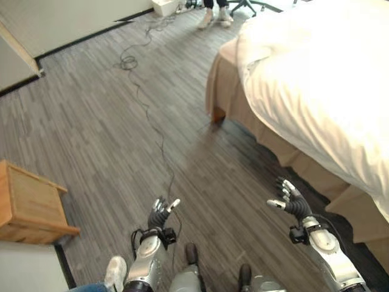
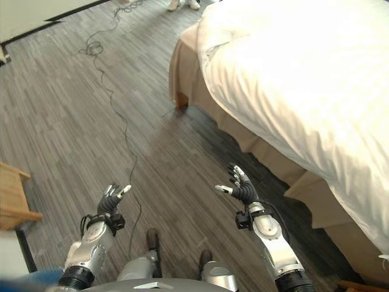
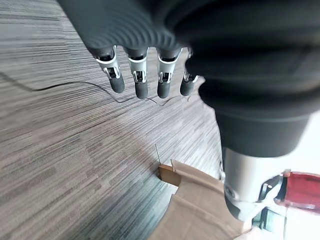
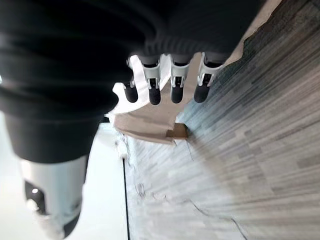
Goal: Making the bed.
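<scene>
The bed stands at the right, covered by a white duvet that hangs over its side above a tan bed skirt. Both hands hover well above the wooden floor, apart from the bed. My left hand is at the bottom centre, open, fingers relaxed and holding nothing. My right hand is open too, near the bed's side but not touching it. The wrist views show the left hand's straight fingers and the right hand's fingers with floor and the bed's corner beyond them.
A wooden bedside table stands at the lower left. A person's shoe is by the bottom edge, and another person's feet by an office chair at the far end. A thin cable runs across the floor.
</scene>
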{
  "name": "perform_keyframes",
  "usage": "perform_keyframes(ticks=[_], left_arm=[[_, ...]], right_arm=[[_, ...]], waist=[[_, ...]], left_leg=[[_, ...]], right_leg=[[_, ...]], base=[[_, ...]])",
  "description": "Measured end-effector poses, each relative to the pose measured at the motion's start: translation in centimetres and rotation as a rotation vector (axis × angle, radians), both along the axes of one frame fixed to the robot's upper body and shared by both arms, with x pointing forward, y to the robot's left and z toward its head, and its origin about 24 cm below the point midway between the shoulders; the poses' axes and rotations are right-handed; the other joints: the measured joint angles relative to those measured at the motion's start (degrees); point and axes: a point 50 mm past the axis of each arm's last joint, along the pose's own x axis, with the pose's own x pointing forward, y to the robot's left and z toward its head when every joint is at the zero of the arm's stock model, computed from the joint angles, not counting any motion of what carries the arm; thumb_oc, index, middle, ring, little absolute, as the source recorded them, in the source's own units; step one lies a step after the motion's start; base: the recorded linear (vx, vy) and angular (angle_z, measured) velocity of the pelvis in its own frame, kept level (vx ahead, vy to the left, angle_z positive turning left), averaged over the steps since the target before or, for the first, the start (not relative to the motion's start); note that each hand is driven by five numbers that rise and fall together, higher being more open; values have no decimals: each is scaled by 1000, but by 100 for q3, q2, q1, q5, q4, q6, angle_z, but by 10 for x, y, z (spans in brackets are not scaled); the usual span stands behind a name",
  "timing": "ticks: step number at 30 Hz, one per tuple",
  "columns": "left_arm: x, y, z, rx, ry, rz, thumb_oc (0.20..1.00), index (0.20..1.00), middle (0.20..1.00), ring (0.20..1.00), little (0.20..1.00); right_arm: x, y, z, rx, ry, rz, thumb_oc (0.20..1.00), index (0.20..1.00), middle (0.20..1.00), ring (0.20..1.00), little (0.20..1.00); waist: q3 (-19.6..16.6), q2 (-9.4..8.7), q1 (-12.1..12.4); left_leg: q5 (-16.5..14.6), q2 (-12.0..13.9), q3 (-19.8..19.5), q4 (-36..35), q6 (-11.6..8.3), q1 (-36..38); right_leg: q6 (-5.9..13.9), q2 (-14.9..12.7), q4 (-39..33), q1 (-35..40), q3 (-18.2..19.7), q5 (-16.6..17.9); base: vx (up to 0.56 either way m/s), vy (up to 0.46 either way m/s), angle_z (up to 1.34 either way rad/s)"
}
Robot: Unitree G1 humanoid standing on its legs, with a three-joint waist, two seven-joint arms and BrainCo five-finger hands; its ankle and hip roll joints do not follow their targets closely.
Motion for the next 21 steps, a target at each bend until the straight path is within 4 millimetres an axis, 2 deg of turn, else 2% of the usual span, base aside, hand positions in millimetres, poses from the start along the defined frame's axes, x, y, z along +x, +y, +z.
perform_keyframes(ticks=[1,2,4,5,6,7,8,9,10,11,12,13,14,15,16,18,19,20,21], left_arm=[[1,-1,1,4,-2,-5,1000,1000,1000,1000,1000],[1,-1,1,4,-3,-4,1000,1000,1000,1000,1000],[7,-2,6,6,-28,-12,1000,1000,1000,1000,1000],[20,-5,15,13,-69,-13,1000,1000,1000,1000,1000],[27,-5,20,17,-88,-18,1000,1000,1000,1000,1000],[30,-6,22,20,-96,-24,1000,1000,1000,1000,1000],[41,-6,34,57,-151,-65,1000,1000,1000,1000,1000],[42,-3,37,66,-157,-64,1000,1000,1000,1000,1000],[40,0,37,76,-155,-62,1000,1000,1000,1000,1000],[33,3,34,74,-143,-46,1000,1000,1000,1000,1000],[26,8,28,81,-111,-33,1000,1000,1000,1000,1000],[24,3,24,71,-91,-48,1000,1000,1000,1000,1000],[23,-1,23,53,-96,-54,1000,1000,1000,1000,1000],[23,-4,23,45,-103,-57,1000,1000,1000,1000,1000],[22,-3,22,46,-96,-60,1000,1000,1000,1000,1000],[16,-4,17,38,-75,-69,1000,1000,1000,1000,1000],[14,-5,14,33,-61,-75,1000,1000,1000,1000,1000],[13,-8,12,24,-55,-80,1000,1000,1000,1000,1000],[11,-10,10,16,-43,-84,1000,1000,1000,1000,1000]], right_arm=[[-11,5,-10,17,44,3,1000,1000,1000,1000,1000],[-13,8,-13,26,58,8,1000,1000,1000,1000,1000],[-16,19,-15,64,67,18,1000,1000,1000,1000,1000],[-9,35,-10,85,47,71,1000,1000,1000,1000,1000],[-8,41,-8,91,36,100,1000,1000,1000,1000,1000],[-8,45,-6,98,29,113,1000,1000,1000,1000,1000],[-7,52,-1,123,7,135,1000,1000,1000,1000,1000],[-6,53,0,125,1,139,1000,1000,1000,1000,1000],[-6,53,0,131,-2,134,1000,1000,1000,1000,1000],[-4,56,0,136,1,147,1000,1000,1000,1000,1000],[-4,57,-2,135,7,155,1000,1000,1000,1000,1000],[-10,51,-7,126,34,138,1000,1000,1000,1000,1000],[-13,47,-11,113,55,133,1000,1000,1000,1000,1000],[-14,44,-12,101,62,133,1000,1000,1000,1000,1000],[-14,42,-11,100,62,129,1000,1000,1000,1000,1000],[-14,39,-13,99,68,114,1000,1000,1000,1000,1000],[-15,36,-15,99,78,97,1000,1000,1000,1000,1000],[-15,33,-16,101,80,82,1000,1000,1000,1000,1000],[-16,30,-17,103,84,65,1000,1000,1000,1000,1000]], waist=[[-59,-100,-4],[-78,-121,12],[-171,-71,-50],[-170,52,7],[-163,46,11],[-163,18,6],[-247,-205,12],[-247,-204,-25],[-239,-244,13],[-207,-343,58],[-167,-271,-10],[-154,-180,-144],[-161,-119,-205],[-140,-66,-209],[-119,-50,-189],[-114,8,-204],[-118,-7,-269],[-127,4,-274],[-148,-2,-269]], left_leg=[[-63,-272,244,327,50,96],[-272,-379,379,432,152,98],[-350,-570,427,408,319,147],[-436,-565,562,308,445,183],[-474,-610,571,282,508,269],[-478,-639,537,274,521,358],[-706,-923,567,233,661,775],[-876,-991,588,258,818,916],[-979,-1088,653,263,864,1037],[-1103,-1214,734,200,958,1241],[-1131,-1258,760,105,979,1435],[-1168,-1266,681,138,913,1509],[-1241,-1256,681,149,848,1523],[-1357,-1240,699,146,860,1535],[-1406,-1236,689,145,821,1554],[-1519,-1122,527,146,644,1642],[-1535,-1093,542,184,617,1725],[-1608,-1059,495,171,494,1838],[-1675,-1077,489,183,385,1980]], right_leg=[[254,-380,183,78,105,-207],[304,-540,439,15,152,-342],[318,-736,1008,-288,231,-345],[310,-833,2327,-1084,421,-360],[268,-928,3101,-1412,512,-331],[194,-1033,3681,-1658,547,-442],[100,-1310,5136,-2392,634,-526],[103,-1280,5266,-2609,610,-372],[101,-1323,5309,-2758,483,-100],[100,-1173,5893,-3175,721,-270],[19,-860,6292,-3455,954,-447],[-33,-709,6252,-3595,825,-480],[5,-552,6028,-3770,732,-511],[5,-357,5581,-4013,513,-537],[3,-190,5162,-4079,445,-536],[30,333,3760,-3915,591,-491],[-13,610,2636,-3622,709,-333],[-161,747,2163,-3469,699,-200],[-177,888,1599,-3213,713,-91]], base=[[598,623,-38],[374,457,-34],[331,450,-28],[347,477,-28],[324,468,-19],[468,670,32],[484,626,44],[444,528,30],[189,175,-24],[144,134,-42],[138,116,-7],[217,164,33],[328,118,38],[384,60,6],[307,15,-9],[202,-16,9],[313,-17,38],[406,-27,52],[621,-55,41]])
